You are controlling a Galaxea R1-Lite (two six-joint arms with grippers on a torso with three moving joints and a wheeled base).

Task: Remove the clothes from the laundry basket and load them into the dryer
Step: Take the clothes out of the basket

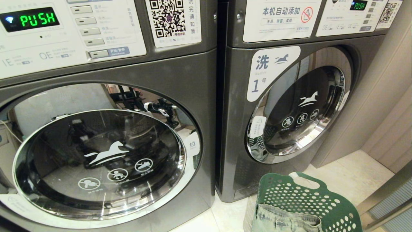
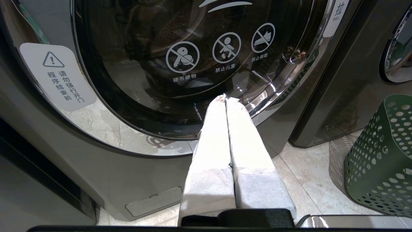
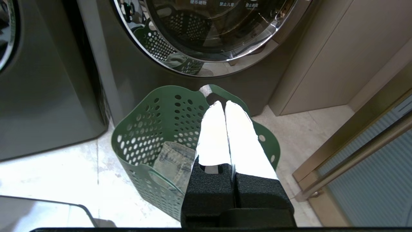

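Observation:
The dryer (image 1: 180,74), the grey machine on the left, has its round glass door (image 1: 99,164) closed; its display reads PUSH. A green perforated laundry basket (image 1: 309,203) stands on the floor before the right-hand machine, holding faded denim clothes (image 1: 283,220). My left gripper (image 2: 225,99) is shut and empty, pointing at the lower rim of the dryer door (image 2: 193,64), with the basket (image 2: 379,154) off to its side. My right gripper (image 3: 224,103) is shut and empty, hovering over the basket (image 3: 154,129), with the denim (image 3: 173,161) below and beside it. Neither arm shows in the head view.
A second grey machine marked as washer 1 (image 1: 289,112) stands right of the dryer, door closed. Beige wall panels (image 1: 386,112) and a metal-framed door rail (image 1: 386,199) close off the right side. Pale tile floor (image 1: 347,174) surrounds the basket.

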